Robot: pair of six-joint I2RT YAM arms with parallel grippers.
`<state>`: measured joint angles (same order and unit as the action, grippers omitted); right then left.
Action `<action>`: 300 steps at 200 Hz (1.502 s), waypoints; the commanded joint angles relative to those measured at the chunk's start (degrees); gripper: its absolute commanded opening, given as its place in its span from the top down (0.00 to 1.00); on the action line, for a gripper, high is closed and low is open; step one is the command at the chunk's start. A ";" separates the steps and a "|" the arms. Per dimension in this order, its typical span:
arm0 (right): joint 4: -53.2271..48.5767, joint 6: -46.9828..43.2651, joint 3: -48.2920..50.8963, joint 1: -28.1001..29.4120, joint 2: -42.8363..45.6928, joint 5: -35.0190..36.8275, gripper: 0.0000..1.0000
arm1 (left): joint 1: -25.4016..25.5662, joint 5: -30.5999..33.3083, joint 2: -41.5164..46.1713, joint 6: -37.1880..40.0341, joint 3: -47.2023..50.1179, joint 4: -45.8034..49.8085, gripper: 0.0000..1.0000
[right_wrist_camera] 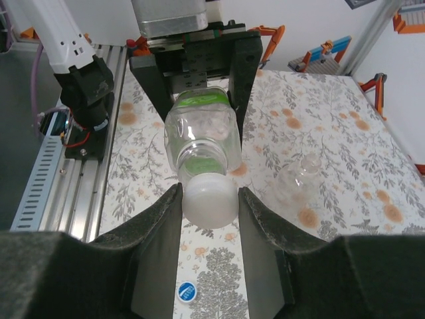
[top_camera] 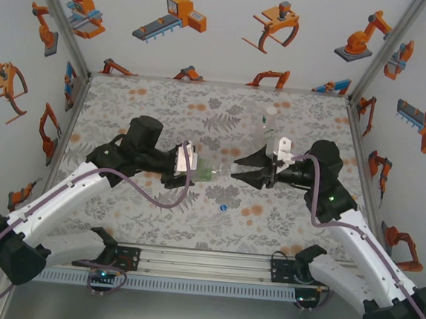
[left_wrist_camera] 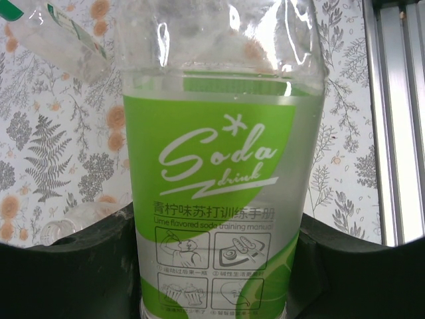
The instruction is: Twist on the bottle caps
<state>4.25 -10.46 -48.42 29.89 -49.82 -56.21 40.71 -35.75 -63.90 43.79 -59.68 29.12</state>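
Bottle cap [right_wrist_camera: 210, 199] in right gripper [right_wrist_camera: 209, 195] touches bottle [right_wrist_camera: 199, 143] in left gripper [right_wrist_camera: 199, 93]

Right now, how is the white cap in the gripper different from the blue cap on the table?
The white cap is pinched by the right gripper at the neck of the green-labelled bottle; the blue cap lies loose on the table, untouched. The white cap is plain and turned sideways; the blue cap lies flat and bears a white mark. Both are small and round.
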 commanded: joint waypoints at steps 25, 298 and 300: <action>-0.79 -3.84 -3.41 2.03 -1.88 -1.52 0.83 | 0.81 -1.43 0.13 1.73 -1.82 1.81 1.00; -11.81 -12.48 -5.93 9.10 -3.70 6.69 0.86 | 0.15 -0.87 1.13 -3.36 -1.57 -2.32 1.00; -11.74 -12.48 -5.97 9.13 -3.68 6.71 0.86 | 0.09 -0.94 1.14 -3.30 -1.49 -2.32 1.00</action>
<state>-6.61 -22.11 -53.87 37.50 -53.08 -49.21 41.17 -34.37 -63.90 42.06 -59.70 31.31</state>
